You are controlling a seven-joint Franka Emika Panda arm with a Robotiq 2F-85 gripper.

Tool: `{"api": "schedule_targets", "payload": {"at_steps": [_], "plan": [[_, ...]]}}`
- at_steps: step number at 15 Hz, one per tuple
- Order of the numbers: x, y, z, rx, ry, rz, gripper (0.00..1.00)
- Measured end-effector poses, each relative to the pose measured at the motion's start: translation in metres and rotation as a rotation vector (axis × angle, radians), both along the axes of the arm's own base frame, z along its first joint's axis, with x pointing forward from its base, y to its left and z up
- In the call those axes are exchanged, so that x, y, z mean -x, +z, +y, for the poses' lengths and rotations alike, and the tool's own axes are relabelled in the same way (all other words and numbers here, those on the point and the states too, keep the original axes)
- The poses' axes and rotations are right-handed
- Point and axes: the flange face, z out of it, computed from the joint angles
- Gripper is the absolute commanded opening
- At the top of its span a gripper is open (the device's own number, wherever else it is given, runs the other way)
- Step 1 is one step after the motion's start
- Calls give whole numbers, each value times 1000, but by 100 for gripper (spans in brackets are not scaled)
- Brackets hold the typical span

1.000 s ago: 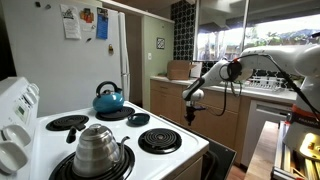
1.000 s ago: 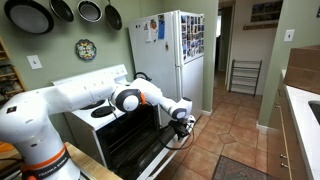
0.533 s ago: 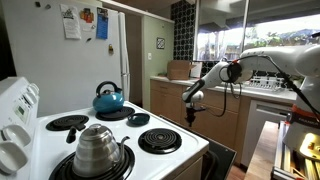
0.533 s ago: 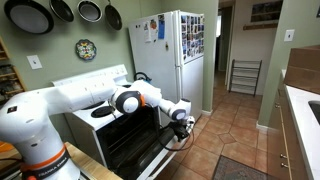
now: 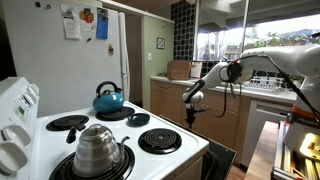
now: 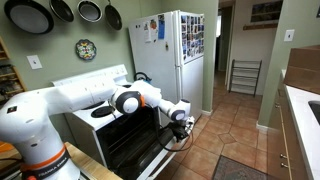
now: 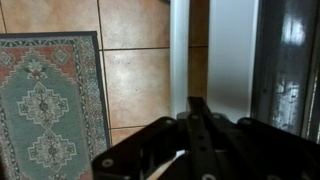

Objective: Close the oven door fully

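The white four-coil stove (image 6: 100,108) stands with its black oven door (image 6: 150,160) hanging part open. The door's edge also shows in an exterior view (image 5: 218,160). My gripper (image 6: 180,124) hovers at the door's outer top edge, also seen in an exterior view (image 5: 190,110). In the wrist view my gripper (image 7: 197,112) is shut, its fingers pressed together with nothing between them. It points at a pale grey handle bar (image 7: 225,50) beside the glossy black door panel (image 7: 296,60). Whether it touches the door I cannot tell.
A blue kettle (image 5: 108,98) and a steel pot (image 5: 98,148) sit on the stove top. A white fridge (image 6: 180,55) stands beside the stove. A patterned rug (image 7: 45,105) lies on the tiled floor (image 7: 135,85). Wooden cabinets (image 5: 215,115) line the far side.
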Motion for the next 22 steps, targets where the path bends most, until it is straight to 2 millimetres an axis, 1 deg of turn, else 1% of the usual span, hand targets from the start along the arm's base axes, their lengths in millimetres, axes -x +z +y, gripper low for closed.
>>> {"api": "schedule_targets", "payload": {"at_steps": [6, 19, 20, 22], "plan": [[3, -5, 15, -57, 60, 33, 4], [4, 8, 17, -166, 198, 64, 5], [4, 9, 20, -186, 204, 73, 4], [4, 9, 32, -232, 218, 92, 5]]}}
